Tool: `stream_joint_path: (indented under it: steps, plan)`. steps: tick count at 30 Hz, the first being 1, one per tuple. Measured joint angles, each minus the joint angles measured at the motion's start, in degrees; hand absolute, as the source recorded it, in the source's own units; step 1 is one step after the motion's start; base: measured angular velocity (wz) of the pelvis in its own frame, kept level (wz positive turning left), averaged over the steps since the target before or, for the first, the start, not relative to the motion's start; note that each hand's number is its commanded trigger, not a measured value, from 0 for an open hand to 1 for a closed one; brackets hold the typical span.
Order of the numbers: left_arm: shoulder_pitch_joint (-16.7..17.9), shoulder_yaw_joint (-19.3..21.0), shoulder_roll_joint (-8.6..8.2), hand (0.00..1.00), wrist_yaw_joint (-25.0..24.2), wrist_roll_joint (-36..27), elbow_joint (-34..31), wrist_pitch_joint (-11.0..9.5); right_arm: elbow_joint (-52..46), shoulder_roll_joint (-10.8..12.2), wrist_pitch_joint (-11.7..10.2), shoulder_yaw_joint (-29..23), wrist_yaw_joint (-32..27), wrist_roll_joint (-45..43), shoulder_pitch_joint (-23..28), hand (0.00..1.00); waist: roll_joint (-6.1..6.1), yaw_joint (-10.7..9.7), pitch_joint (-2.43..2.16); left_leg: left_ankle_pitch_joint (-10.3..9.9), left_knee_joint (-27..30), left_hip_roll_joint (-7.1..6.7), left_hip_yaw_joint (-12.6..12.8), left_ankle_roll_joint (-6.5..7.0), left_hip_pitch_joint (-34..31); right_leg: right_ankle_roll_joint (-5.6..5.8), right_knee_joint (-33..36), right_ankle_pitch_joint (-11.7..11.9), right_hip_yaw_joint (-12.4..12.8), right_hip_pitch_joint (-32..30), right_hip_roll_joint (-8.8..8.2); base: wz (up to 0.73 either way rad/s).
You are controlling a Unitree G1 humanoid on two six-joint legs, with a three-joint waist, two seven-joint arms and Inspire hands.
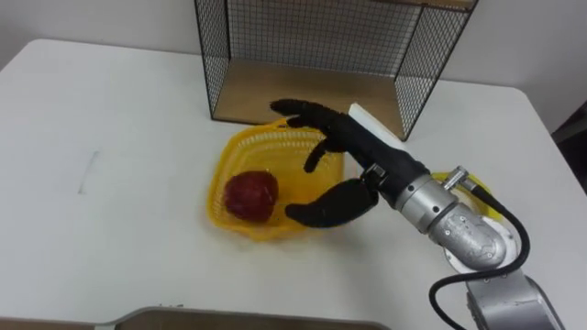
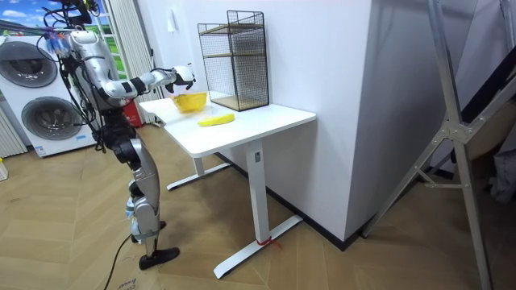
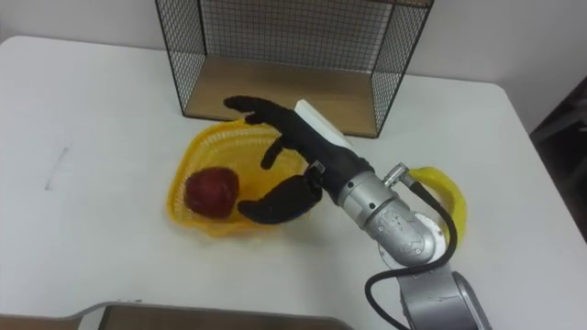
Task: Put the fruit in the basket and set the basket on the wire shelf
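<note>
Basket (image 1: 223, 163) with red fruit (image 1: 251, 195) lies before wire shelf (image 1: 316, 55), under spread right hand (image 1: 353, 142).

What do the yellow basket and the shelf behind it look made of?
The basket is probably moulded plastic: bright even yellow, slightly glossy, with an open lattice wall. The wire shelf looks like thin dark metal wire, a see-through grid. Its floor board looks like wood or laminate: flat, matte brown.

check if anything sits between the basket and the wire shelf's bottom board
Nothing visible does. The yellow basket, holding the red apple, sits just in front of the wire shelf, whose wooden bottom board looks bare. The right hand hangs open over the basket.
</note>
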Motion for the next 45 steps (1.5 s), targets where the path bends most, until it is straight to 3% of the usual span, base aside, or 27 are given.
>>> stream_joint_path:
  steps: [26, 30, 37, 45]
  plan:
    - [0.0, 0.0, 0.17, 0.0, 0.5, 0.0, 0.1, 0.0, 0.0, 1.1, 0.0, -0.6, -1.4, 3.1, 0.0, 0.0, -0.28, -0.1, 0.17, 0.0, -0.1, 0.0, 0.0, 0.0, 0.0, 0.0, 0.0, 0.0, -0.1, 0.0, 0.01, 0.0]
    - [0.8, 0.2, -0.2, 0.0, 1.6, 0.0, 0.1, 0.0, 0.0, 2.5, -0.1, -4.3, -5.1, 3.4, 0.0, 0.0, -0.16, -0.2, 0.13, 0.0, 0.0, -0.02, 0.0, 0.0, -0.1, 0.01, -0.1, 0.0, -0.1, 0.0, 0.01, 0.0]
    - [3.8, 3.5, -1.32, 0.0, 1.4, 0.1, -0.3, -0.1, -3.7, 2.8, -0.4, -12.5, -12.4, 4.1, 0.0, 0.0, 0.85, -2.0, -0.47, 0.0, 0.0, -0.01, -0.1, 0.0, -0.2, 0.01, -0.1, 0.0, -0.2, -0.1, 0.0, 0.0]
    - [6.2, 5.4, -1.94, 0.0, 3.0, 0.1, -2.2, -0.2, -2.6, 0.8, -1.8, -22.4, -25.7, 9.3, 0.0, 0.0, 0.85, -4.8, -0.42, 0.0, 0.0, -0.01, -0.2, 0.0, 0.1, 0.01, -0.1, 0.0, -0.2, 0.3, 0.02, 0.0]
